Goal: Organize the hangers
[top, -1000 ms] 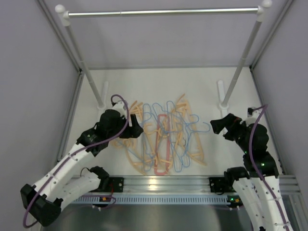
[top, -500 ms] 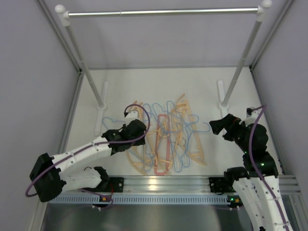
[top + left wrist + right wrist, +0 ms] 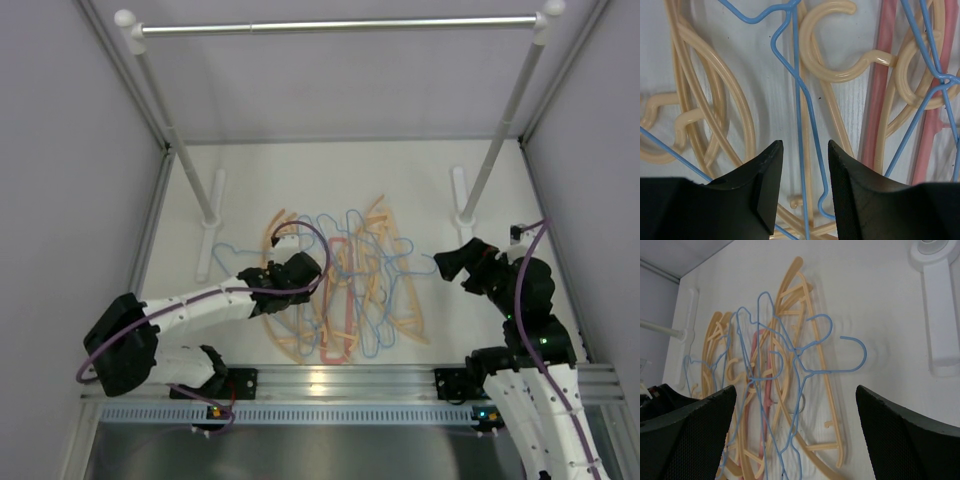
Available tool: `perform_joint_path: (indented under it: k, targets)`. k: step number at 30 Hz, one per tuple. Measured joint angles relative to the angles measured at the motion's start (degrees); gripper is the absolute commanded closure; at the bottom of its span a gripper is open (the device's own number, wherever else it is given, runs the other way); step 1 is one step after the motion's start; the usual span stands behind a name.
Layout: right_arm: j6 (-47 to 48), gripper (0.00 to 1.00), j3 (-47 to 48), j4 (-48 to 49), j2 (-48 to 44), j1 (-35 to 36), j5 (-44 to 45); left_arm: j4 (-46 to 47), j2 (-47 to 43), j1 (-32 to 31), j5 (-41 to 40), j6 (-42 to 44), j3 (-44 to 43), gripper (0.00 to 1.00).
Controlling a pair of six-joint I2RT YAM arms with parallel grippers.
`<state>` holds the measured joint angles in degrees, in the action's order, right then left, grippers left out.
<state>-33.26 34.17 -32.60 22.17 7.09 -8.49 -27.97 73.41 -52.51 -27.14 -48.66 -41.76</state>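
Note:
The hangers [image 3: 340,285] lie in a tangled pile on the white table, between the two arms. The pile holds thin light-blue wire hangers [image 3: 799,100], thicker peach ones [image 3: 832,75] and one pink-red hanger [image 3: 880,100]. My left gripper [image 3: 305,270] is low over the pile's left side. In the left wrist view my left gripper [image 3: 804,147] is open part-way, straddling a blue wire and a peach bar without touching them. To the right of the pile my right gripper [image 3: 447,262] hangs above the table. The right wrist view shows it [image 3: 795,390] wide open and empty, facing the hangers [image 3: 790,370].
A long silver rail [image 3: 340,24] spans the back, held high on two slanted posts with white feet [image 3: 210,225] [image 3: 462,200]. Grey walls close in on the left and right. An aluminium mounting bar [image 3: 400,380] runs along the near edge.
My left arm has swung right and stretched out low over the pile's left side, and its jaws have narrowed. The right arm and the hangers have stayed where they were.

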Motion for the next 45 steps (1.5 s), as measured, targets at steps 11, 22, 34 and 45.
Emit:
perform_joint_path:
  k: [11, 22, 34, 45]
  targets:
    - [-0.35, 0.01, -0.17, 0.00, -0.26, 0.00, -0.17, 1.46, 5.35, -0.46, -1.53, -0.13, -1.01, 0.60]
    - [-0.37, 0.01, -1.27, -0.02, -0.74, 0.00, -0.24, 2.03, 7.41, -0.81, -3.08, -0.85, -1.75, 0.79]
    - [-0.37, 0.01, -1.62, -0.02, -0.76, 0.00, -0.42, 2.03, 7.41, -0.85, -4.13, -0.94, -1.75, 0.97]
    - [-0.37, 0.01, -1.62, -0.02, -0.76, 0.00, -0.42, 0.15, 0.52, -0.85, -4.22, -0.98, -1.86, 1.00]
